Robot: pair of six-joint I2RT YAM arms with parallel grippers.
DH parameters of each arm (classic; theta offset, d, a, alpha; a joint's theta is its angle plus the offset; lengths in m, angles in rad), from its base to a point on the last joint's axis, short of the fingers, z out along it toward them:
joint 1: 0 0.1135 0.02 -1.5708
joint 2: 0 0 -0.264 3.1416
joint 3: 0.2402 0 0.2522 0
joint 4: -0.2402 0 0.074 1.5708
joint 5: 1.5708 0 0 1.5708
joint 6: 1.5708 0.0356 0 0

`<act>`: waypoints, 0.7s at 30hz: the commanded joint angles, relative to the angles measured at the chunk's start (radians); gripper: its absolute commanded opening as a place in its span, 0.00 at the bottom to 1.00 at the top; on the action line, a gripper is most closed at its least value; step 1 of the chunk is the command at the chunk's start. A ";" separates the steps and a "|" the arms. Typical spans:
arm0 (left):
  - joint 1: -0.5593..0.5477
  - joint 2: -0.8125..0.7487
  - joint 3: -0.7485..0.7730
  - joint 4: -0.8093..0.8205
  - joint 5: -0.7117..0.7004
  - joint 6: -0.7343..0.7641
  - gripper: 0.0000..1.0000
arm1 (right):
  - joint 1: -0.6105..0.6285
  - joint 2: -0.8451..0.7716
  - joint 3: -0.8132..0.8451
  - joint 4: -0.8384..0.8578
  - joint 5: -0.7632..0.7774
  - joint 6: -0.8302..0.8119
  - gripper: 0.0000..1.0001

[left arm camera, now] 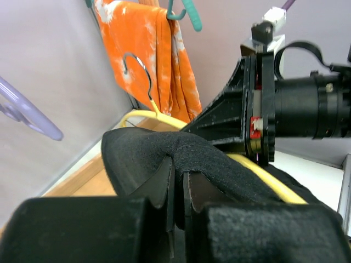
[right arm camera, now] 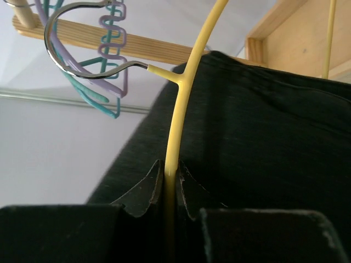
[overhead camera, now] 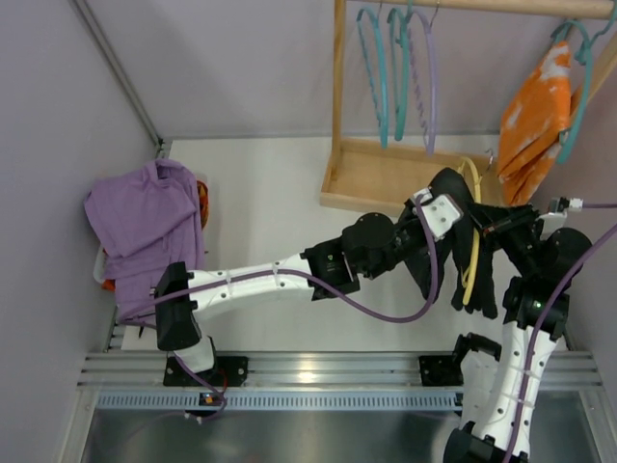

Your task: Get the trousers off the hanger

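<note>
The black trousers (overhead camera: 453, 275) hang draped over the yellow hanger (overhead camera: 472, 272) between my two arms, right of centre and above the table. In the left wrist view my left gripper (left arm camera: 178, 170) is shut on a raised fold of the trousers (left arm camera: 148, 150), with the yellow hanger (left arm camera: 269, 178) running just to its right. My right gripper (right arm camera: 171, 174) is shut on the hanger's yellow stem (right arm camera: 181, 104), just below its metal hook (right arm camera: 71, 44). The trousers (right arm camera: 263, 137) fill the view behind it. From above, the left gripper (overhead camera: 455, 193) sits at the top of the trousers, the right gripper (overhead camera: 496, 227) beside it.
A wooden rack (overhead camera: 386, 178) stands at the back with two teal hangers (overhead camera: 376, 77) and a lilac hanger (overhead camera: 426, 87) on its rail. An orange-and-white garment (overhead camera: 535, 121) hangs at the right. A purple shirt (overhead camera: 145, 217) lies at the left.
</note>
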 commanded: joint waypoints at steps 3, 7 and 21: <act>0.000 -0.141 0.183 0.208 -0.007 0.000 0.00 | -0.005 0.000 -0.050 -0.011 0.075 -0.165 0.00; 0.000 -0.174 0.217 0.185 -0.040 0.038 0.00 | -0.007 0.013 -0.065 -0.014 0.094 -0.216 0.00; 0.046 -0.244 0.396 0.168 -0.053 0.170 0.00 | -0.007 0.052 -0.067 -0.011 0.146 -0.326 0.00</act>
